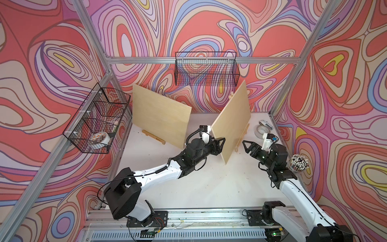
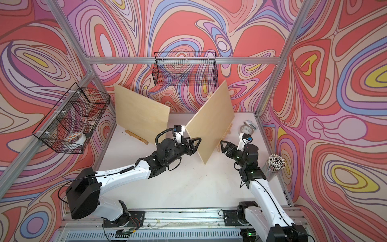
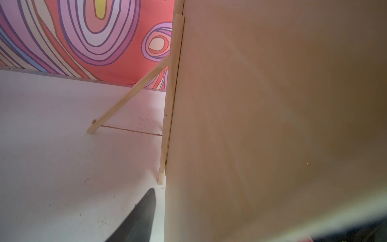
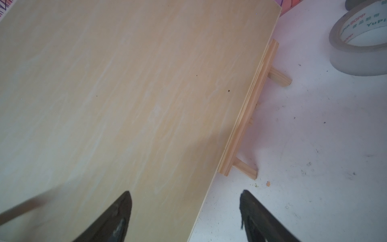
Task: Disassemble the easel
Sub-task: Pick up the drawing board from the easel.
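In both top views we see the easel (image 1: 243, 134) (image 2: 225, 134) standing toward the back right of the white table (image 1: 188, 184), with a pale board (image 1: 232, 121) (image 2: 211, 123) leaning on it and tilted back. The left end effector (image 1: 219, 144) (image 2: 198, 142) is at the board's near left edge, and the right end effector (image 1: 246, 146) (image 2: 223, 145) hangs just beside the easel's near foot with its jaws apart and nothing between them. Another board (image 1: 161, 119) leans at the back left, well apart. In the left wrist view the board fills most of the frame. One dark finger (image 3: 142, 215) lies on the board's back side, near the easel's upright and rear leg (image 3: 129, 98), while the other finger is hidden, so we cannot tell whether this end effector has clamped the board. In the right wrist view the two fingers stand wide apart, one over the board's face and one over the table, and the board's lower edge sits on the easel's ledge (image 4: 249, 109), near a tape roll (image 4: 360, 42).
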Controlling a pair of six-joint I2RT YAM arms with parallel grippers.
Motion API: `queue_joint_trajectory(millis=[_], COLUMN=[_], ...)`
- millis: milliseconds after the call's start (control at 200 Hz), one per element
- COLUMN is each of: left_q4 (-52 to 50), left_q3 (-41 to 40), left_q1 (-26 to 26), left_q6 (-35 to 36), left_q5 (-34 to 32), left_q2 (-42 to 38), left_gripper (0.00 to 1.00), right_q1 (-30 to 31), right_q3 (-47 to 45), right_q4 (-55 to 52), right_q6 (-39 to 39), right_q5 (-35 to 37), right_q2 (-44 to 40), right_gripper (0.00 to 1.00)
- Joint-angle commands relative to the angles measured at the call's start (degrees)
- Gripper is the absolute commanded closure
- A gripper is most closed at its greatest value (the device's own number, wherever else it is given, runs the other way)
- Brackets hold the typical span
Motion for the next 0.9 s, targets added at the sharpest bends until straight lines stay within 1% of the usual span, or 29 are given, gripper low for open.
queue_joint_trajectory(millis=[0, 50, 120, 170, 300, 486, 671, 786, 891], left_q4=[6.6, 7.1, 9.1, 10.4, 10.8, 14.6, 16.3, 16.2, 16.1], left_q3=[0.8, 1.3, 1.1, 0.8, 1.7, 1.5, 1.8, 2.4, 3.1], left_q1=[0.3, 0.3, 0.4, 0.3, 0.3, 0.6, 0.8, 0.8, 0.8], left_q6=[0.6, 1.0, 1.5, 1.8, 3.1, 4.8, 5.3, 6.0, 6.6], left_q5=[0.0, 0.1, 0.4, 0.6, 0.9, 1.5, 2.1, 1.9, 2.3], left_q2=[0.8, 1.5, 2.2, 2.4, 3.5, 4.7, 5.4, 5.4, 5.3], left_gripper=[0.49, 0.53, 0.61, 0.64, 0.66, 0.68, 0.78, 0.86, 0.89], right_q1=[-0.1, -0.1, -0.1, -0.1, -0.1, -0.2, -0.1, -0.1, -0.2], right_q3=[-0.8, -0.9, -0.9, -0.9, -1.0, -1.1, -1.1, -1.2, -1.2], right_q4=[1.1, 1.2, 1.2, 1.3, 1.6, 2.1, 2.4, 2.5, 2.8], right_q6=[-0.2, -0.2, -0.2, -0.2, -0.1, 0.1, 0.1, 0.1, 0.1], right_q5=[-0.5, -0.5, -0.6, -0.7, -0.9, -1.3, -1.5, -1.7, -2.0], right_q2=[0.1, 0.1, 0.2, 0.2, 0.4, 0.9, 1.3, 1.4, 1.6], right_gripper=[0.18, 0.18, 0.18, 0.18, 0.18, 0.18, 0.18, 0.19, 0.19])
